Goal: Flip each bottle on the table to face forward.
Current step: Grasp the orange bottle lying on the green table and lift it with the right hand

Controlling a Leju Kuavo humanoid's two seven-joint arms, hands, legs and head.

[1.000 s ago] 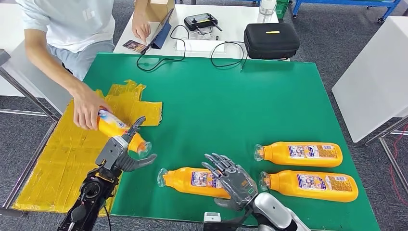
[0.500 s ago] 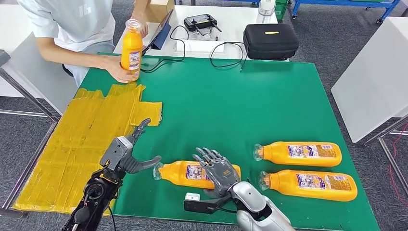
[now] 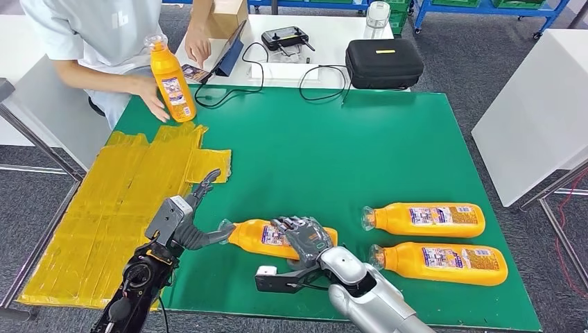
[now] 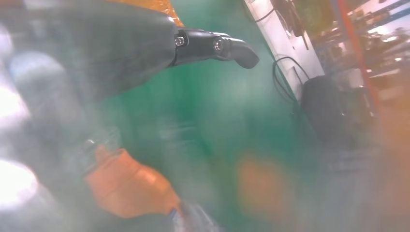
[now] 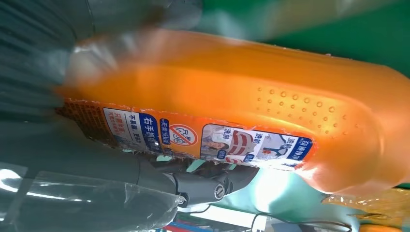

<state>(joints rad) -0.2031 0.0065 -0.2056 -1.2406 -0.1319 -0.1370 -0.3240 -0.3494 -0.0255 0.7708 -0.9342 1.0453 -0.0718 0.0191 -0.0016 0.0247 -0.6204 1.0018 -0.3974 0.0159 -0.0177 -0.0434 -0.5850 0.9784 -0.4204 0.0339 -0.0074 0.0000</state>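
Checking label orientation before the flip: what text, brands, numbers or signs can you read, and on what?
Held bottle label: Chinese characters, white on blue, too blurred to quote; a red prohibition sign.
Rear right bottle, front right bottle, upright bottle: labels too small.
Black case: yellow tag, unreadable.

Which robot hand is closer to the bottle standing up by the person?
The left. The left robot hand lies on that side of the table, though far from the standing bottle. The right robot hand grips a lying bottle, farther away.
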